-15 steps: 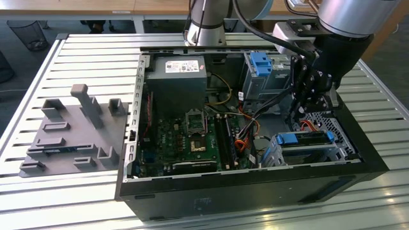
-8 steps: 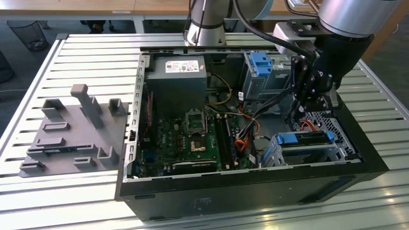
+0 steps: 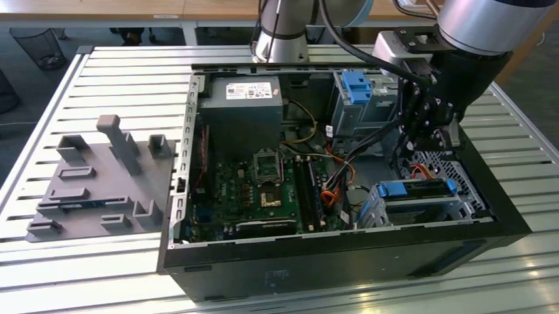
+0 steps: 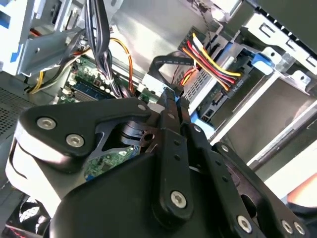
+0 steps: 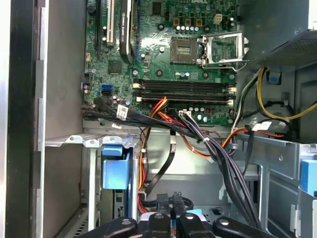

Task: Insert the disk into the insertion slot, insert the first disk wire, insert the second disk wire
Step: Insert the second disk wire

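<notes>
Currently: disk (image 3: 417, 188) seated in insertion slot (image 3: 410, 209); gripper (image 4: 171, 96) above it, fingers (image 4: 168, 114) clamped on a black connector (image 4: 168, 62).

One open computer case (image 3: 349, 255) sits on the slatted surface (image 3: 105, 72), with one grey fixture plate (image 3: 96, 190) beside it. Inside are one motherboard (image 3: 262, 190), one power supply (image 3: 240, 111) and one blue-framed disk (image 3: 419, 190).
</notes>
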